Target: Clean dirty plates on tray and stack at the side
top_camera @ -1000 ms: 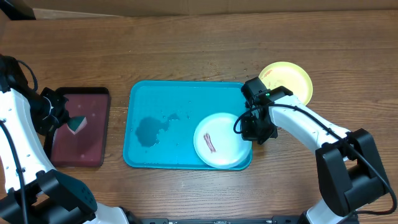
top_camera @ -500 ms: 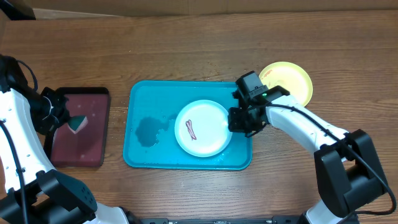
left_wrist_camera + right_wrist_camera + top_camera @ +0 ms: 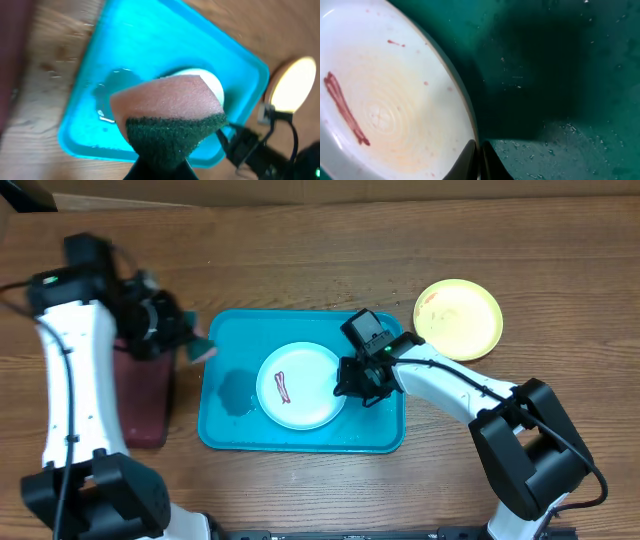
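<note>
A white plate (image 3: pixel 300 385) with a reddish-brown smear (image 3: pixel 282 387) lies in the middle of the turquoise tray (image 3: pixel 380 435). My right gripper (image 3: pixel 347 385) is shut on the plate's right rim. In the right wrist view the fingertips (image 3: pixel 470 155) pinch the rim of the plate (image 3: pixel 385 100). My left gripper (image 3: pixel 185 340) is shut on a pink sponge with a dark green face (image 3: pixel 170 125) and holds it over the tray's left edge. A yellow-green plate (image 3: pixel 458 318) lies on the table to the right of the tray. A third plate is out of view.
A water puddle (image 3: pixel 236 390) lies in the left part of the tray, beside the white plate. A dark maroon tray (image 3: pixel 145 405) lies on the table to the left, partly hidden by my left arm.
My right gripper has dragged the white plate left, from the tray's front right corner to its middle. My left arm has swung from the maroon tray to the blue tray's left edge with the sponge.
</note>
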Robot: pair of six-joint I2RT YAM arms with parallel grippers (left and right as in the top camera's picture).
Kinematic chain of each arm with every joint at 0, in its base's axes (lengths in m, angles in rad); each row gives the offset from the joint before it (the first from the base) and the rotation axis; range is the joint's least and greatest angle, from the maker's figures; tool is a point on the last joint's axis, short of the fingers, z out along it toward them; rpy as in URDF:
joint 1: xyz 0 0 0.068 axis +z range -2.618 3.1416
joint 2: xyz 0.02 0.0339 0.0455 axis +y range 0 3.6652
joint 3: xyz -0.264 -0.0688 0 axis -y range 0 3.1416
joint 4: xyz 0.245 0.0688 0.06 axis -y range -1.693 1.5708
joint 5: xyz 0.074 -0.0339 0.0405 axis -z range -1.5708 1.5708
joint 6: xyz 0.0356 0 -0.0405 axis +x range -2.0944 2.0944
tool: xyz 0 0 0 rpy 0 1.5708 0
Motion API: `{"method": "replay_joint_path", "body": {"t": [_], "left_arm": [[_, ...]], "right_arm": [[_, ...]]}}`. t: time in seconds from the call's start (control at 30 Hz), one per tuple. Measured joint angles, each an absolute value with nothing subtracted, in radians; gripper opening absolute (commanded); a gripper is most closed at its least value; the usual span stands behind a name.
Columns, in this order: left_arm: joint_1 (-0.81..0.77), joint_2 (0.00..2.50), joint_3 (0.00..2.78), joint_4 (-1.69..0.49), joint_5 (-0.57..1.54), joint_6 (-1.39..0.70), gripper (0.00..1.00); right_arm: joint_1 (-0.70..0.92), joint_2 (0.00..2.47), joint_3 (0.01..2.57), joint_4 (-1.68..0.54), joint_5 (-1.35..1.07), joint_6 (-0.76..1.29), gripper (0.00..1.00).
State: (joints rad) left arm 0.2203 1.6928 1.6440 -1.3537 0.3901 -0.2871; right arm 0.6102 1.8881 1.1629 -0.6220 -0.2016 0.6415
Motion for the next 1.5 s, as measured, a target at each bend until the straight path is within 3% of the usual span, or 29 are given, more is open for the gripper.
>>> {"method": "replay_joint_path", "body": {"t": [0.13, 0.2, 0.27, 0.33, 0.4, 0.57, 0.77, 1.1, 1.3, 1.5], "left_arm": [[0.112, 1.693, 1.644, -1.329, 0.361, -0.286, 0.04], [0.071, 1.693, 1.644, -1.317, 0.336, -0.290, 0.04], [0.045, 1.693, 1.644, -1.310, 0.316, -0.298, 0.04], [0.034, 1.693, 1.644, -1.308, 0.302, -0.304, 0.04], [0.033, 1.693, 1.644, -1.309, 0.294, -0.308, 0.04], [0.033, 1.693, 1.644, -1.313, 0.280, -0.311, 0.04], [0.033, 1.693, 1.644, -1.313, 0.276, -0.312, 0.04], [0.032, 1.693, 1.644, -1.313, 0.276, -0.312, 0.04], [0.011, 1.693, 1.616, -1.282, 0.276, -0.315, 0.04], [-0.046, 1.694, 1.447, -1.107, 0.303, -0.319, 0.04]], "right_arm": [[0.609, 1.890, 1.174, -0.667, -0.207, 0.602, 0.65], [0.608, 1.891, 1.192, -0.687, -0.207, 0.579, 0.73], [0.603, 1.891, 1.226, -0.692, -0.209, 0.543, 0.74], [0.595, 1.891, 1.249, -0.666, -0.210, 0.511, 0.64], [0.583, 1.891, 1.264, -0.630, -0.206, 0.480, 0.47], [0.574, 1.913, 1.270, -0.614, -0.183, 0.437, 0.38], [0.579, 1.982, 1.281, -0.640, -0.177, 0.421, 0.38], [0.579, 1.983, 1.283, -0.702, -0.178, 0.416, 0.09], [0.583, 1.986, 1.283, -0.691, -0.179, 0.425, 0.05], [0.583, 1.986, 1.283, -0.678, -0.195, 0.451, 0.04]]}}
